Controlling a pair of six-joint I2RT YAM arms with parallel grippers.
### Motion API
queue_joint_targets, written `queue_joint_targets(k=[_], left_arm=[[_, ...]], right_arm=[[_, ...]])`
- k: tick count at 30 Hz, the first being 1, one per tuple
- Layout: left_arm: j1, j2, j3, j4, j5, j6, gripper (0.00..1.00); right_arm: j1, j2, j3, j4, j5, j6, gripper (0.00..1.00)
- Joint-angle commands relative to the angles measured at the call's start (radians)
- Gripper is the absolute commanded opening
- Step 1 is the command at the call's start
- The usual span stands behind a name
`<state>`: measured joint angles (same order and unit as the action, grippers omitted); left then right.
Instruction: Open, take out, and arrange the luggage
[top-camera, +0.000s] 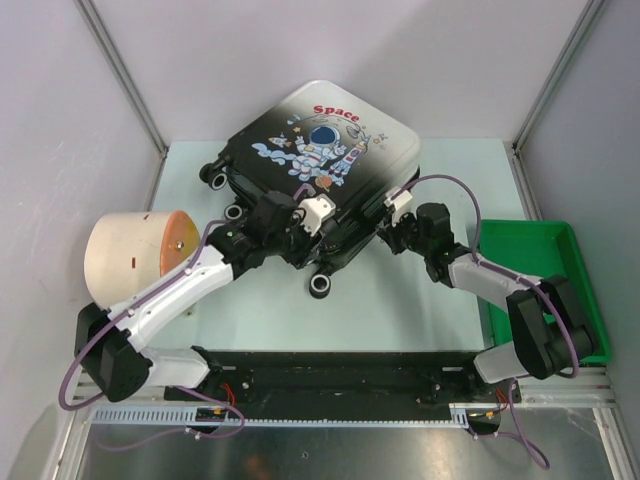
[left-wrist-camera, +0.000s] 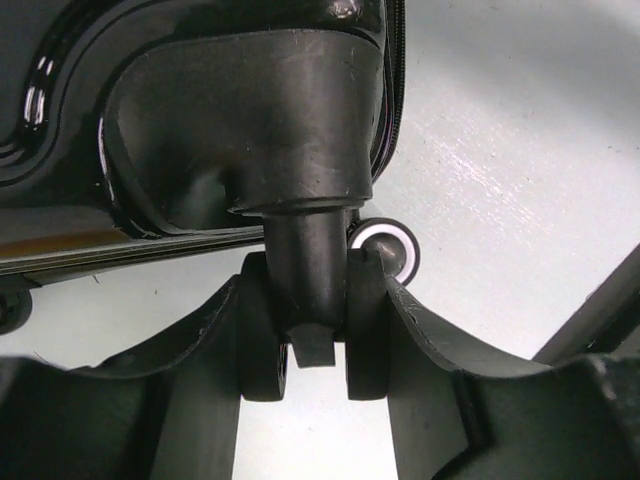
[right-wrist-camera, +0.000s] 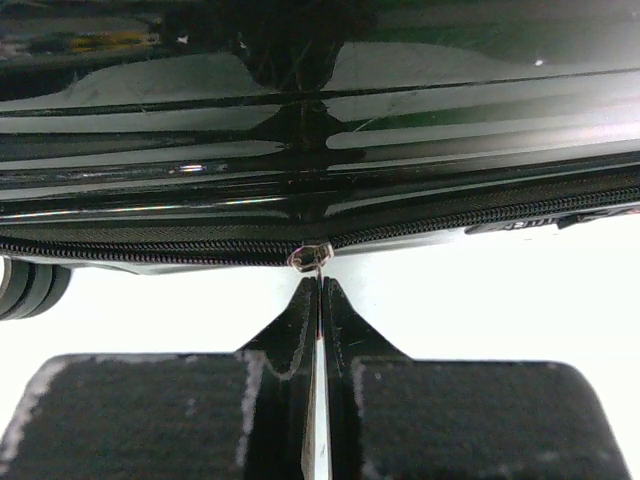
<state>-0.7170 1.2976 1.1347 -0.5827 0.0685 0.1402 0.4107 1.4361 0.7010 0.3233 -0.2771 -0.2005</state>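
The luggage (top-camera: 330, 150) lies flat at the back middle of the table, astronaut print up, its shell fading from white to black. My left gripper (top-camera: 290, 222) is at its near-left black edge. In the left wrist view, the left gripper (left-wrist-camera: 315, 300) has a finger pressed on each side of a black post jutting from the luggage's corner. My right gripper (top-camera: 393, 215) is at the near-right edge. In the right wrist view, the right gripper (right-wrist-camera: 320, 292) is shut on the metal zipper pull (right-wrist-camera: 310, 258), which hangs from the closed zipper line (right-wrist-camera: 150, 250).
A beige cylinder with an orange face (top-camera: 130, 255) lies on its side at the left, close to my left arm. A green bin (top-camera: 545, 270) stands at the right edge. A white-hubbed wheel (top-camera: 321, 284) sticks out toward the near side.
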Motion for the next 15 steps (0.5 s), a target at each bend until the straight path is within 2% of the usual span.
queue_joint_targets(k=[1, 9, 13, 15], left_arm=[[-0.002, -0.106, -0.087, -0.123, 0.043, 0.148, 0.0], [-0.001, -0.28, -0.173, -0.265, 0.149, 0.243, 0.0], [0.007, -0.322, -0.185, -0.29, 0.111, 0.272, 0.0], [0.019, -0.324, -0.187, -0.293, 0.08, 0.288, 0.0]], right_arm=[[-0.067, -0.077, 0.002, -0.078, 0.098, -0.053, 0.0], [-0.033, -0.238, -0.055, -0.237, 0.088, -0.089, 0.0], [-0.009, -0.281, -0.084, -0.265, 0.141, -0.099, 0.0], [-0.065, -0.267, -0.081, -0.236, 0.164, -0.12, 0.0]])
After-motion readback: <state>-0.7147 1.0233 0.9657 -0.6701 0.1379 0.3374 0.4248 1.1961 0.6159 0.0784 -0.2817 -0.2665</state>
